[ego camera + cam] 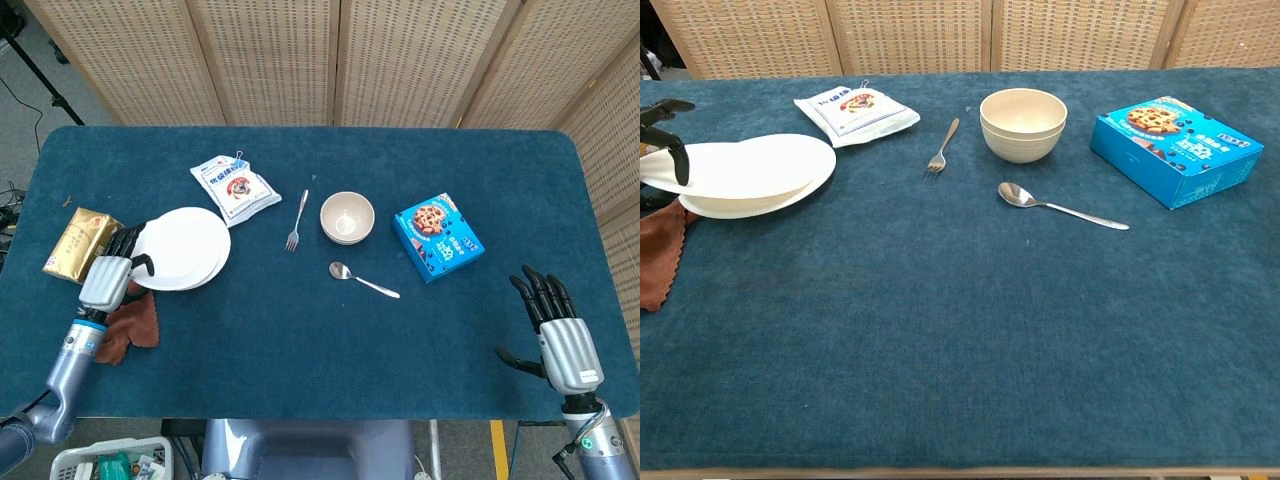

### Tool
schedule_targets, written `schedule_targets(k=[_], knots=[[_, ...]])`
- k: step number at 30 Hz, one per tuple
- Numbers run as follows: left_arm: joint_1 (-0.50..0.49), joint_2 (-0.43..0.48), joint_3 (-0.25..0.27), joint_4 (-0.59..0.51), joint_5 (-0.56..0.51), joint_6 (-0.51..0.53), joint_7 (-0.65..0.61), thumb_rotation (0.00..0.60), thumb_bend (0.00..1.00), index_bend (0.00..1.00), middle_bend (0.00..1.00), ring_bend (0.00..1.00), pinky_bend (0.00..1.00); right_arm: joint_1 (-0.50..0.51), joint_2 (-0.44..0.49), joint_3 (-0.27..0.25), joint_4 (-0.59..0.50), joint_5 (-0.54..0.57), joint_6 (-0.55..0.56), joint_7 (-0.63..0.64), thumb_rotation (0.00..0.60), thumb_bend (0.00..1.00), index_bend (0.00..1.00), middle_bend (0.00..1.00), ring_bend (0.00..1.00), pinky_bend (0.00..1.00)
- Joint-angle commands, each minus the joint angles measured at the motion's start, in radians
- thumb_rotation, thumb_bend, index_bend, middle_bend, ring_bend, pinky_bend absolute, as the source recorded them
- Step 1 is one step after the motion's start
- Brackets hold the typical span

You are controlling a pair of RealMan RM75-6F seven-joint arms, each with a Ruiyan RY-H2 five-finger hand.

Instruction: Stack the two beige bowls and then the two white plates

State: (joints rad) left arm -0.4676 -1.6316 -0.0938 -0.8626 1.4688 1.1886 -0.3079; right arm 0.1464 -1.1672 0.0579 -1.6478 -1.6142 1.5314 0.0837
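Two beige bowls (347, 217) (1023, 124) stand nested one in the other at the table's middle. At the left, one white plate (175, 247) (735, 168) lies tilted over the other white plate (212, 270) (790, 195), which rests on the cloth. My left hand (108, 279) (665, 150) pinches the upper plate's left rim, thumb on top. My right hand (560, 340) hovers at the front right corner, fingers spread, holding nothing; the chest view does not show it.
A snack bag (236, 187), a fork (297, 220), a spoon (362, 280) and a blue cookie box (437, 237) lie around the bowls. A yellow packet (80, 243) and a brown cloth (128, 322) sit by my left hand.
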Motion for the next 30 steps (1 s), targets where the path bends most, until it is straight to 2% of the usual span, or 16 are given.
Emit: schedule_targets(k=[1,10,12,16,21,23,28,30], knots=[[-0.007,0.001,0.004,-0.013,-0.009,-0.027,0.038,0.6,0.59,0.67,0.0,0.0,0.0,0.0,0.0,0.0,0.0,0.0,-0.001,0.0,0.6,0.0,0.0,0.0,0.0,0.0],[-0.057,-0.044,-0.035,0.024,-0.053,-0.093,0.088,0.6,0.6,0.66,0.0,0.0,0.0,0.0,-0.001,0.002,0.003,0.007,-0.008,0.004,0.6,0.0,0.0,0.0,0.0,0.0],[-0.067,-0.055,-0.038,0.038,-0.054,-0.101,0.09,0.6,0.6,0.61,0.0,0.0,0.0,0.001,-0.001,0.003,0.004,0.01,-0.009,0.006,0.6,0.0,0.0,0.0,0.0,0.0],[-0.07,-0.059,-0.036,0.032,-0.052,-0.1,0.084,0.6,0.59,0.39,0.0,0.0,0.0,0.0,-0.001,0.006,0.005,0.013,-0.009,0.007,0.6,0.0,0.0,0.0,0.0,0.0],[-0.062,-0.032,-0.017,-0.001,-0.043,-0.103,0.095,0.6,0.59,0.21,0.0,0.0,0.0,-0.001,0.0,0.006,0.004,0.013,-0.008,0.009,0.6,0.0,0.0,0.0,0.0,0.0],[-0.056,-0.011,-0.011,-0.027,-0.046,-0.112,0.098,0.6,0.58,0.11,0.0,0.0,0.0,-0.001,0.001,0.006,0.003,0.012,-0.007,0.008,0.6,0.0,0.0,0.0,0.0,0.0],[-0.048,0.048,-0.006,-0.103,-0.057,-0.126,0.125,0.6,0.5,0.03,0.0,0.0,0.0,-0.003,0.001,0.005,-0.003,0.007,-0.004,0.004,0.6,0.0,0.0,0.0,0.0,0.0],[-0.044,0.067,-0.003,-0.128,-0.061,-0.128,0.14,0.6,0.44,0.01,0.0,0.0,0.0,-0.003,0.002,0.005,-0.004,0.007,-0.004,0.002,0.6,0.0,0.0,0.0,0.0,0.0]])
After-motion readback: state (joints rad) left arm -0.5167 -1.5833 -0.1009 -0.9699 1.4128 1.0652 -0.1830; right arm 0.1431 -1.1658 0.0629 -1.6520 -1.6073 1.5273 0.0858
